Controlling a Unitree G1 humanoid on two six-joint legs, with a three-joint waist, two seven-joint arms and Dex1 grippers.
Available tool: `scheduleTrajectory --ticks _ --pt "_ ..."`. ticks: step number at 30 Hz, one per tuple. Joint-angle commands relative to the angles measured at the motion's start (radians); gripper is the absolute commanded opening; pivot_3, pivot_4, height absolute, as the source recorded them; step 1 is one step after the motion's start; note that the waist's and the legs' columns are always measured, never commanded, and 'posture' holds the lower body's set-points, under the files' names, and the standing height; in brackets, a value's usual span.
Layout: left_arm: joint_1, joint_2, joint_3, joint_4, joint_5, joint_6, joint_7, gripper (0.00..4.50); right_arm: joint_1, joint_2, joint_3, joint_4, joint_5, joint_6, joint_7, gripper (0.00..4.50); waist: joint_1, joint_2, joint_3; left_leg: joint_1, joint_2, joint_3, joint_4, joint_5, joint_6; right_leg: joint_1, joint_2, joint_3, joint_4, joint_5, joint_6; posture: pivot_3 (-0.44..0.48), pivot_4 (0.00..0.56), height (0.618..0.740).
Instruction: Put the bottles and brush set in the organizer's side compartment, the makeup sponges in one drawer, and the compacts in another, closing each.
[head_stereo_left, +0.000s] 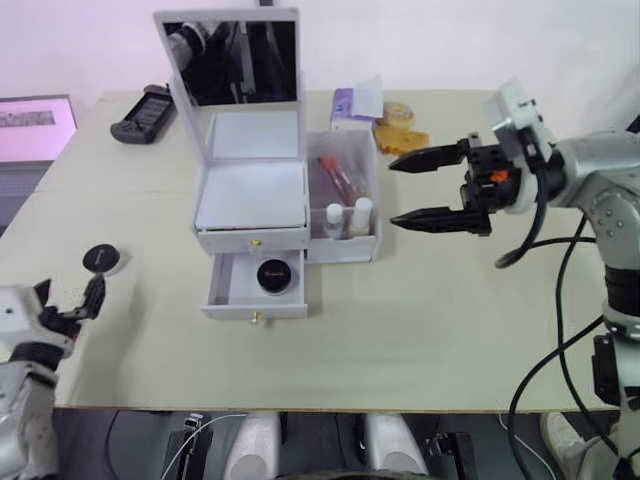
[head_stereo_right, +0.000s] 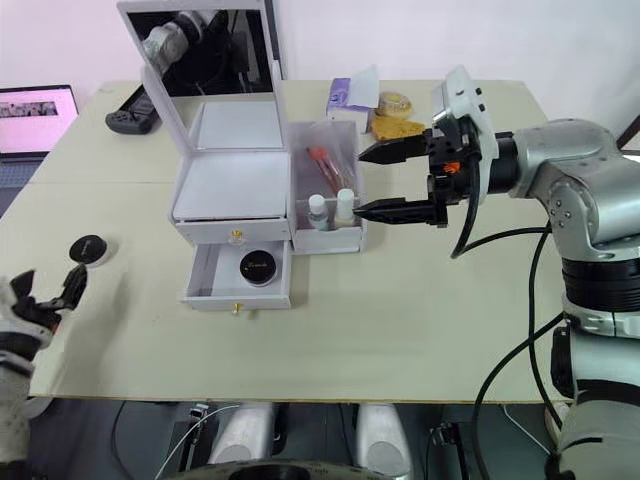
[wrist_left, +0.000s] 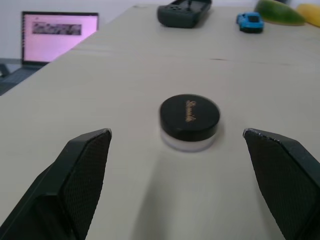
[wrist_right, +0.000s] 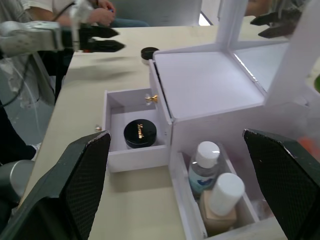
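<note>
A white plastic makeup organizer with an upright mirror lid (head_stereo_left: 250, 180) stands on the pale wooden desk (head_stereo_left: 420, 320). The right claw (head_stereo_left: 412, 190) hovers with its two black fingers spread wide, holding nothing, just beside the organizer's clear side compartment (head_stereo_left: 345, 200), where two white-capped bottles (head_stereo_left: 347, 216) stand upright. The lower drawer (head_stereo_left: 255, 285) is pulled out, a round black compact (head_stereo_left: 273, 274) lying inside. The left claw (wrist_left: 175, 145) is open too, low over the desk, with a second round black compact (wrist_left: 189, 121) just ahead of its fingertips.

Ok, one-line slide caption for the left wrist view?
Open left gripper lined up on the black-lidded compact lying on the table.
</note>
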Motion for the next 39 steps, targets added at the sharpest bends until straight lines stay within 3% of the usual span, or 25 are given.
scheduleTrajectory --ticks 1,15,31,34,36,39 --pt "-0.029 0.016 -0.012 0.055 0.029 -0.011 -0.002 4.44 0.004 -0.028 -0.061 -0.062 0.042 0.027 -0.029 4.50 -0.007 0.000 0.000 0.000 0.000 0.000 0.000 0.000 0.000 0.000 0.000 0.000 0.000 0.000 0.000 0.000 0.150 0.740" --pt "-0.167 0.011 -0.043 0.223 0.067 -0.047 0.004 4.44 0.007 -0.062 -0.075 -0.113 0.079 0.071 -0.095 4.50 0.002 -0.001 0.000 0.001 0.000 0.000 0.000 0.000 0.000 -0.001 0.000 0.000 0.004 0.000 0.001 0.000 0.150 0.740" --pt "-0.412 0.074 -0.099 0.613 0.140 -0.160 -0.029 4.44 0.117 -0.126 -0.146 -0.135 0.094 0.014 -0.060 4.50 0.004 0.000 0.000 0.002 0.000 -0.001 0.000 0.000 0.000 -0.001 0.000 0.000 0.005 0.000 0.001 0.000 0.150 0.740" --pt "-0.402 0.068 -0.111 0.610 0.148 -0.171 -0.043 3.55 0.148 -0.133 -0.158 -0.146 0.102 0.008 -0.059 4.50 0.005 0.000 -0.001 0.003 0.000 -0.001 -0.001 0.000 0.000 0.000 0.000 0.000 0.005 0.000 0.001 0.000 0.150 0.740" --pt "-0.380 0.062 -0.122 0.587 0.153 -0.176 -0.049 2.66 0.161 -0.133 -0.159 -0.148 0.104 0.003 -0.060 4.50 0.004 0.000 -0.001 0.003 0.000 -0.001 -0.001 0.000 0.000 0.001 0.000 0.000 0.005 0.000 0.001 0.000 0.150 0.740" --pt "-0.340 0.054 -0.131 0.536 0.153 -0.172 -0.053 2.67 0.170 -0.128 -0.153 -0.135 0.097 -0.014 -0.060 4.50 0.004 0.000 -0.001 0.003 0.000 0.000 -0.001 0.000 0.000 0.001 0.000 0.000 0.004 0.000 0.001 0.000 0.150 0.740"
